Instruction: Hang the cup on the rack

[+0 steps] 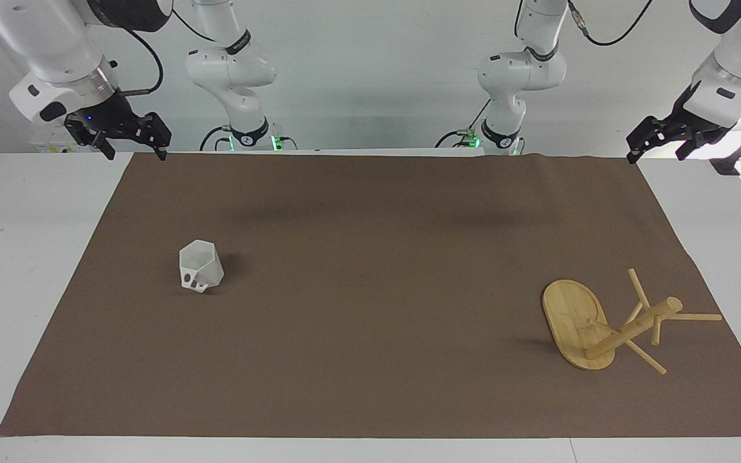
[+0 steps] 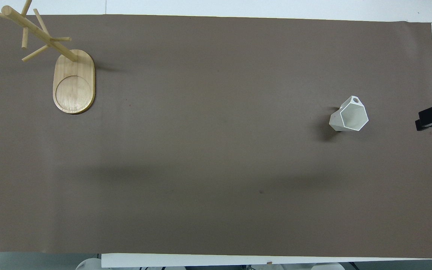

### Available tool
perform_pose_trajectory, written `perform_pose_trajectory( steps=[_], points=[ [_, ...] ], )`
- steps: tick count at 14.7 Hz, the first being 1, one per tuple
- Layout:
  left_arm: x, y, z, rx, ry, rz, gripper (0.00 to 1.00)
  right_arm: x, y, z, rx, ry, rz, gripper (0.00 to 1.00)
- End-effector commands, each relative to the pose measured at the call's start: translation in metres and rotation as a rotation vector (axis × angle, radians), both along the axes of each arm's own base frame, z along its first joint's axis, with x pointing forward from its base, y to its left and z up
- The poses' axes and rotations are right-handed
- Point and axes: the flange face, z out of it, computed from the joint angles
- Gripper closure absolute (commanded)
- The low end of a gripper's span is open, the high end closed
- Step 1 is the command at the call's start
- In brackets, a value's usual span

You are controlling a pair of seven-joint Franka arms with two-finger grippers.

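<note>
Hanging has not begun — cup (image 1: 201, 265) sits on the tabletop (image 1: 36, 257) toward the right arm's end, rack (image 1: 608, 325) well apart toward the left arm's. Left gripper (image 1: 657, 140) and right gripper (image 1: 127, 136) wait raised, wide, empty.

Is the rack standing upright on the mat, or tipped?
Upright: the rack rests flat on its oval base in both views, its post rising from it.
</note>
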Motion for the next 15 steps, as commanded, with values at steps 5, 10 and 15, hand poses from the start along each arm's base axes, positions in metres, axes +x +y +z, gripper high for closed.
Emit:
perform_pose_trajectory(
  steps=[5,10,15],
  points=[
    [-0.008,0.002,0.001,0.02,-0.009,-0.005,0.0,-0.003,-0.003,0.0,-0.013,0.0,-0.02,0.0],
    [-0.008,0.002,0.0,0.02,-0.008,-0.005,0.0,-0.006,0.0,-0.001,0.021,0.012,0.13,0.0],
    [-0.008,0.002,0.001,0.02,-0.009,-0.005,0.0,0.007,-0.026,-0.009,0.072,-0.014,0.506,0.0]
  ],
)
